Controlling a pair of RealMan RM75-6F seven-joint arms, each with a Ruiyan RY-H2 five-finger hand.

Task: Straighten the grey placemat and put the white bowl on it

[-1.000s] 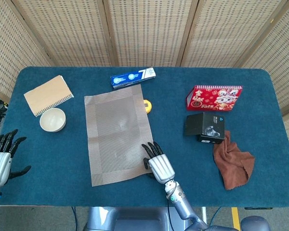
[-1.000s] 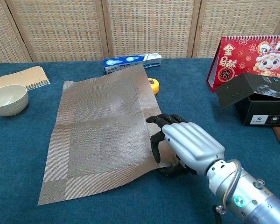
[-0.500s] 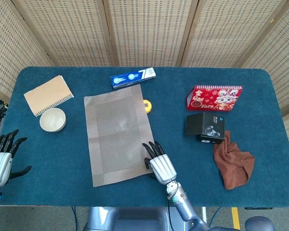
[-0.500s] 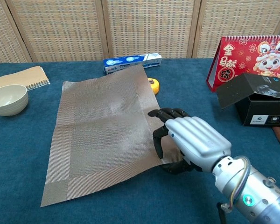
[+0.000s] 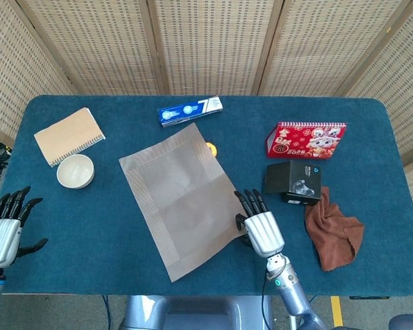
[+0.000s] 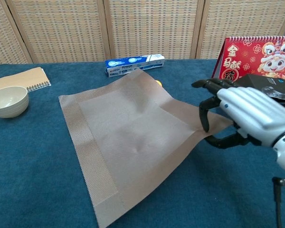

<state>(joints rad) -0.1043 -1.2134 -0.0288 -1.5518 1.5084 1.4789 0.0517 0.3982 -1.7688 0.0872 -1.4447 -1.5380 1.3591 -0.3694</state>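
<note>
Blue-carpeted table (image 5: 89,206), woven cane screens (image 5: 213,41) standing behind it and at both ends. Grey placemat (image 5: 182,196) lies skewed near the middle, rotated so one corner points toward the near edge and another reaches right. Right hand (image 5: 260,227) sits at that right corner; in the chest view its dark fingers (image 6: 205,114) and thumb curl around the mat's edge, gripping the corner, which rides slightly lifted. White bowl (image 5: 75,170) is well apart on the left, just beside a tan spiral notebook (image 5: 68,135), resting on the table and not on the mat. Left hand (image 5: 5,230) hangs off the near left edge, fingers spread, holding nothing. Blue-and-white box (image 5: 189,110) lies at the far side, close to the mat's top corner; a small orange object (image 5: 210,146) peeks out beside the mat's upper right edge. Right side: red calendar (image 5: 305,139), black box (image 5: 292,181) with lid ajar, brown cloth (image 5: 334,232) crumpled nearer the edge. The head view takes in the cloth and left hand, both missing from the chest view; the chest view shows the grip on the mat plainly.
</note>
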